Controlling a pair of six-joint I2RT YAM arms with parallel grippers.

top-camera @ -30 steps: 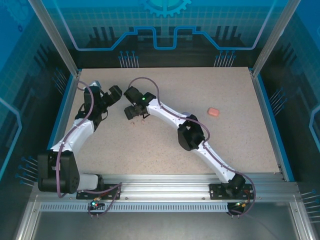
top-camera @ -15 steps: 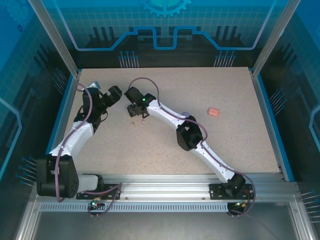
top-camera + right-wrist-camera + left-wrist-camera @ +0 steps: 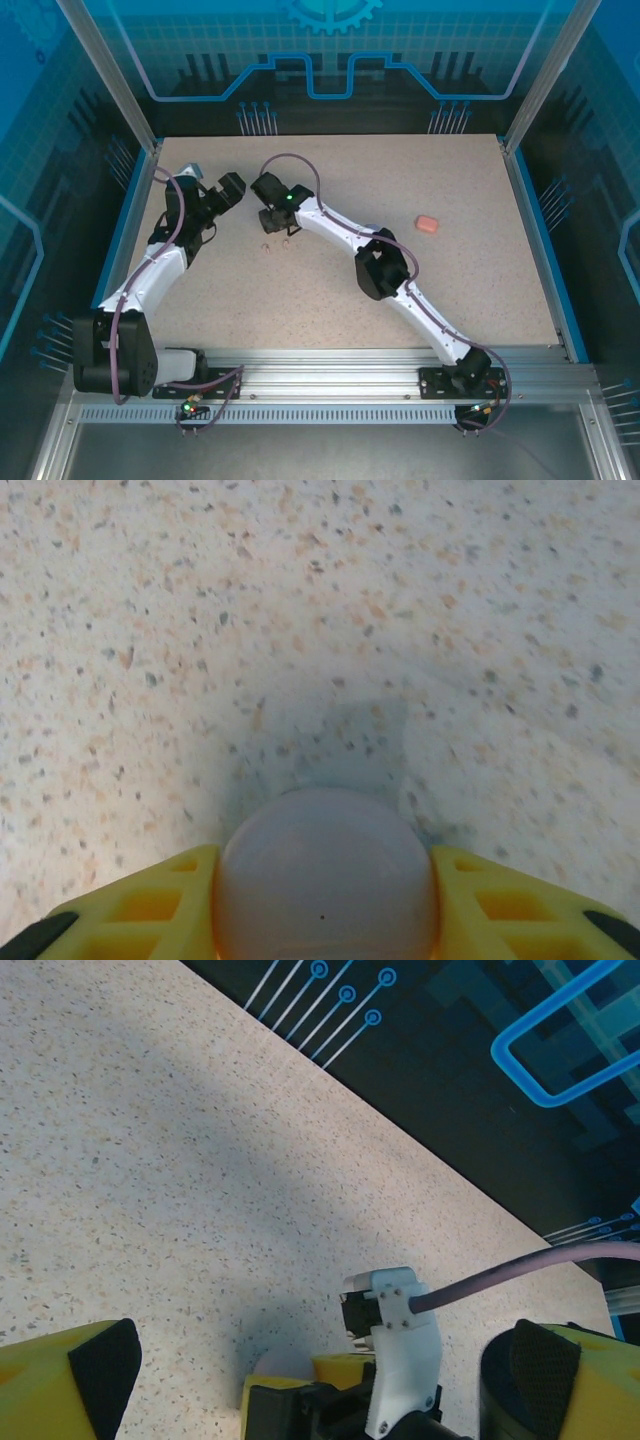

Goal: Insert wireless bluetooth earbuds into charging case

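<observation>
Earbuds: one tiny pale earbud (image 3: pixel 266 243) and a second tiny earbud (image 3: pixel 290 238) lie on the speckled beige stone-look worktop (image 3: pixel 400 160), left of centre, near each other but apart; too small to tell colour or stem.

Right gripper (image 3: pixel 278 224) sits just beyond them; wrist view shows its yellow fingers (image 3: pixel 130 915) pressed against both sides of a pale, smooth, rounded charging case (image 3: pixel 325 870); gripper closed on it, the case low over the worktop with a soft shadow ahead of it.

Left gripper (image 3: pixel 230 188) is close by, to the left of the right one, pointed toward it; its yellow fingers with black pads (image 3: pixel 105 1360) stand wide apart, holding nothing; between them the wrist view catches the right arm's white bracket (image 3: pixel 395 1330) and mauve cable (image 3: pixel 500 1280).

A small coral-red rounded case (image 3: pixel 427 223) rests alone, well apart to the right, past the right arm's elbow.

Surface: matte, evenly flecked; broad soft shadow bands in the left wrist view.

Room: blue edging strips (image 3: pixel 535 235) along the left and right sides of the worktop; slanting aluminium frame posts (image 3: pixel 110 75) at the far corners; dark blue back panel (image 3: pixel 330 60) printed with circuit lines and a gear; aluminium rail (image 3: pixel 320 375) along the near edge, carrying both arm bases.
</observation>
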